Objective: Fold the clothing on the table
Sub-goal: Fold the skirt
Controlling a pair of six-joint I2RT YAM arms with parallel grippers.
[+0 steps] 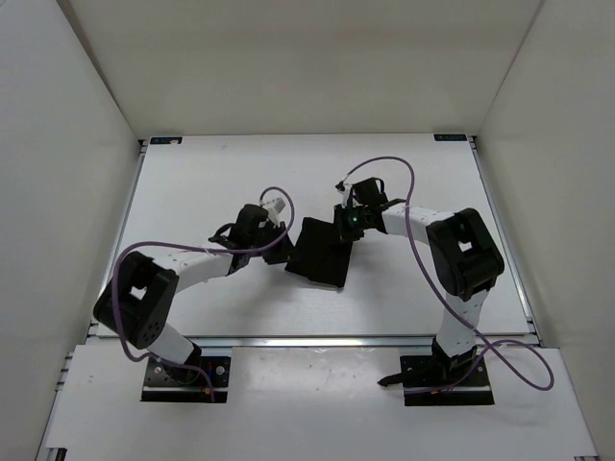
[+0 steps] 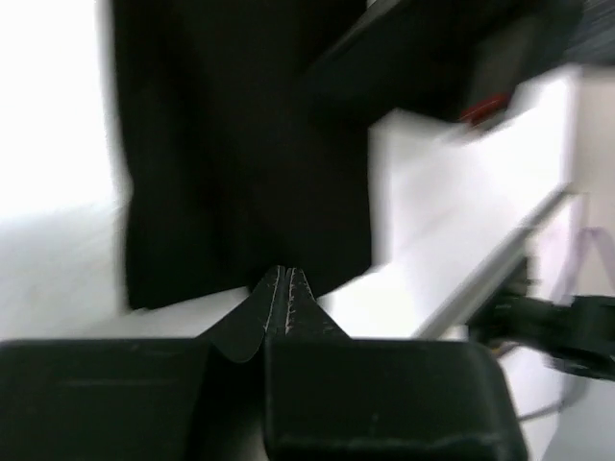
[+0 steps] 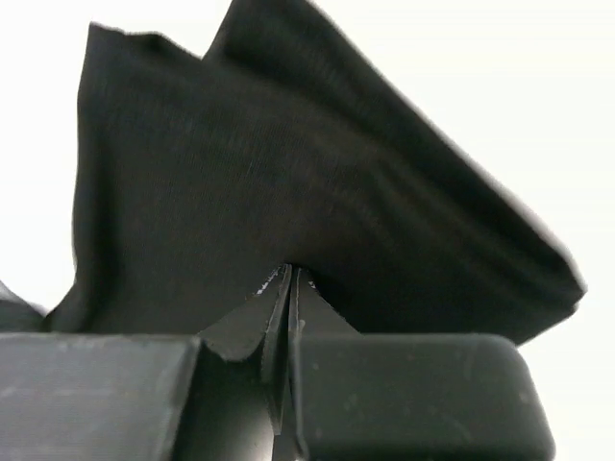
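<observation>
Clothing (image 1: 320,252) lay as a compact folded panel at the middle of the table (image 1: 192,182), long axis far-to-near, between the claws. Right gripper (image 1: 346,227) was clamped on its far right corner. Left gripper (image 1: 280,252) was closed at the left edge; any hold there was unclear.

- clothing (image 1: 322,252): plain black, no pattern.
- table (image 1: 192,192): matte white.
- left gripper (image 1: 281,252) and right gripper (image 1: 344,230): black jaws.
- arm links (image 1: 192,261): white, with black joints.
- cables (image 1: 384,158): purple.
- side walls (image 1: 58,144): white.
- wrist light (image 1: 354,219): green.
</observation>
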